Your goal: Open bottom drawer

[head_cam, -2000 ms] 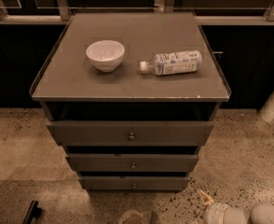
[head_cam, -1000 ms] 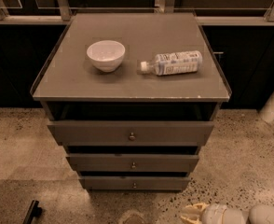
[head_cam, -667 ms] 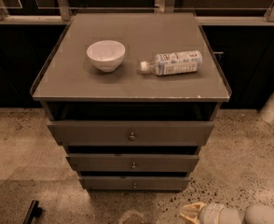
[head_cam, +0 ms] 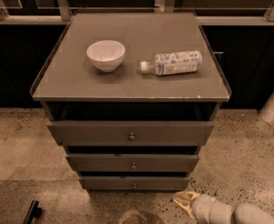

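Observation:
The bottom drawer (head_cam: 135,183) is the lowest, slimmest of three grey-brown drawers in the cabinet, with a tiny round knob (head_cam: 134,185) at its centre. It looks closed. My gripper (head_cam: 183,201) comes in from the lower right on a pale arm (head_cam: 230,213), near the floor. Its tip sits below and to the right of the bottom drawer, apart from the knob.
On the cabinet top (head_cam: 71,78) stand a white bowl (head_cam: 106,55) and a plastic bottle (head_cam: 172,62) lying on its side. The middle drawer (head_cam: 133,163) and top drawer (head_cam: 130,133) sit above. Speckled floor (head_cam: 249,153) surrounds the cabinet. A dark object (head_cam: 32,212) lies at lower left.
The gripper has moved left along the floor, closer to the bottom drawer's right end. The drawers, bowl and bottle have not moved.

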Robot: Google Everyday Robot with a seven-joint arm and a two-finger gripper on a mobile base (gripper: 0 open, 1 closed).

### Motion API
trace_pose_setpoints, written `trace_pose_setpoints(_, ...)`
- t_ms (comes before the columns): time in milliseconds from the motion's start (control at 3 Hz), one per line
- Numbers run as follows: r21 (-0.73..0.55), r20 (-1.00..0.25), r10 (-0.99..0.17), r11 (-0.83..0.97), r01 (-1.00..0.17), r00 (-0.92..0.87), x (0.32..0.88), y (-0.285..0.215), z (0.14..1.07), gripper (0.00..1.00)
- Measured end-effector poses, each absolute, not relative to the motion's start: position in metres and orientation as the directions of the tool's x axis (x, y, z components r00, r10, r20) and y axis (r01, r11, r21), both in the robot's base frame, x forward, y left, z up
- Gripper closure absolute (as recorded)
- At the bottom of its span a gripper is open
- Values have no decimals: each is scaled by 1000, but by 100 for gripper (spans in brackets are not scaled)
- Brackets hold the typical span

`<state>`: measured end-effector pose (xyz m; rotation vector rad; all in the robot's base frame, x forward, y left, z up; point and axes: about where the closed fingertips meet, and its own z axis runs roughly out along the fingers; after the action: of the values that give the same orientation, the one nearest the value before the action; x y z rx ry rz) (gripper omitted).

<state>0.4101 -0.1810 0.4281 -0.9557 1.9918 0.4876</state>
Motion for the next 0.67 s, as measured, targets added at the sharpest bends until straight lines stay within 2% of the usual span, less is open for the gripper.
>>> trace_pose_setpoints(333, -15, -856, -400, 652, -758, -328, 440, -183, 399, 100)
trace_pose_setpoints(667, -15, -856, -400, 653, -757, -328, 440, -183, 399, 100)
